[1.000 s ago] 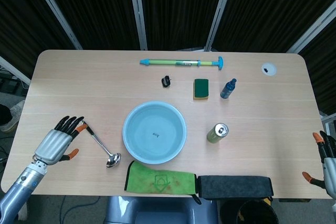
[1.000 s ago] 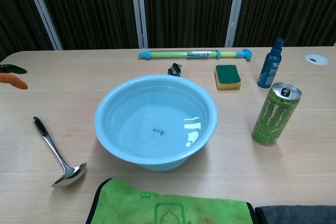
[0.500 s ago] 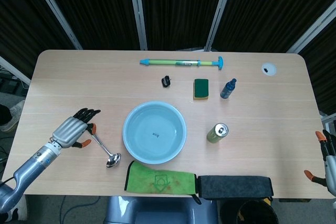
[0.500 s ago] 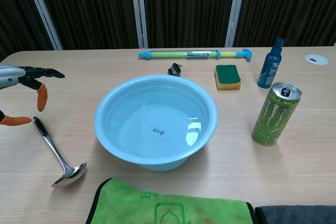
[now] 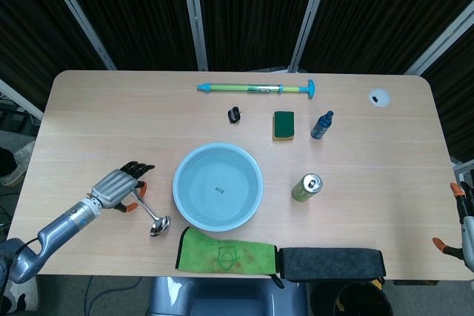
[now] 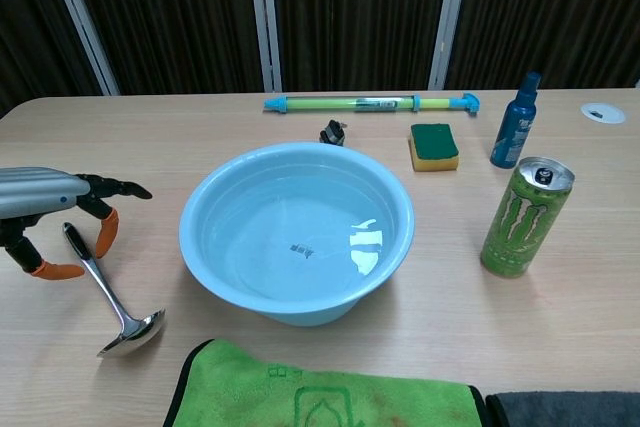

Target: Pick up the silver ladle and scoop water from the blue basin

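Note:
The silver ladle point(image 6: 105, 291) with a black handle tip lies flat on the table left of the blue basin point(image 6: 297, 230), its bowl point(image 5: 159, 226) toward the front edge. The basin point(image 5: 218, 186) holds clear water. My left hand point(image 6: 62, 215) hovers directly over the ladle's handle end, fingers spread and pointing toward the basin, holding nothing. In the head view the left hand point(image 5: 122, 186) covers the handle's upper part. My right hand point(image 5: 461, 220) shows only at the right frame edge, off the table, fingers apart.
A green cloth point(image 5: 226, 252) and a dark cloth point(image 5: 330, 263) lie along the front edge. A green can point(image 6: 526, 215) stands right of the basin. Behind it are a sponge point(image 6: 433, 145), a blue bottle point(image 6: 515, 123), a black clip point(image 6: 332, 132) and a long green-blue tube point(image 6: 370, 103).
My left hand has moved rightward toward the basin and now sits over the ladle's handle. The ladle and basin have not moved. The right hand has slid slightly further right at the frame edge.

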Motion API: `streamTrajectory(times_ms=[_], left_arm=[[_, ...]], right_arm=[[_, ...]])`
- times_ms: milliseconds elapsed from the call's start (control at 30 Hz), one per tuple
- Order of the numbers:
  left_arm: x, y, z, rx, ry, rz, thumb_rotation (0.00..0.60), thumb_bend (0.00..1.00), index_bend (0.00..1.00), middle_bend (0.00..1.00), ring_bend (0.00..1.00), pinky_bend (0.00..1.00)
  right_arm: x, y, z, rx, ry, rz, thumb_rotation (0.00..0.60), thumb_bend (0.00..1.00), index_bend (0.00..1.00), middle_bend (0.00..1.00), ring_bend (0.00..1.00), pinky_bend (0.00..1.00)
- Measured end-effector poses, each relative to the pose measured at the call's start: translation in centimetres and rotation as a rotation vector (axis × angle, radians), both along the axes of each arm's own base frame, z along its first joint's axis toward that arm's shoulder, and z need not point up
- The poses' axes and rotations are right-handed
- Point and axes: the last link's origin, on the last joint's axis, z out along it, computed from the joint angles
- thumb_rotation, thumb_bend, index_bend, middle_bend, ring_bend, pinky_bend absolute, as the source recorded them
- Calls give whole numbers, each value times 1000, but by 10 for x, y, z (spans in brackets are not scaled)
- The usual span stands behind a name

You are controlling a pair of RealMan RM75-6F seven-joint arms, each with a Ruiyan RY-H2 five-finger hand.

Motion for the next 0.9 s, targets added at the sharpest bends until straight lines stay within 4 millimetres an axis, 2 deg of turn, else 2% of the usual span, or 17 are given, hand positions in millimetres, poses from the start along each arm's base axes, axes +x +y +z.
streamTrajectory(times_ms=[167, 500, 900], left_arm=[[-3, -6, 1, -8, 25, -27, 600, 317, 504, 0, 0, 0], [-15, -3, 0, 9, 76, -20, 600, 318, 512, 0, 0, 0], [-23, 7, -14, 17, 85, 5, 600, 316, 512, 0, 0, 0]], right_arm=[[0, 0, 0, -1, 3, -3, 600, 0, 0, 0, 0, 0], [-2, -2, -1, -5, 9, -15, 600, 0, 0, 0, 0, 0], [-3, -4, -1, -7, 13, -26, 600, 0, 0, 0, 0, 0]])
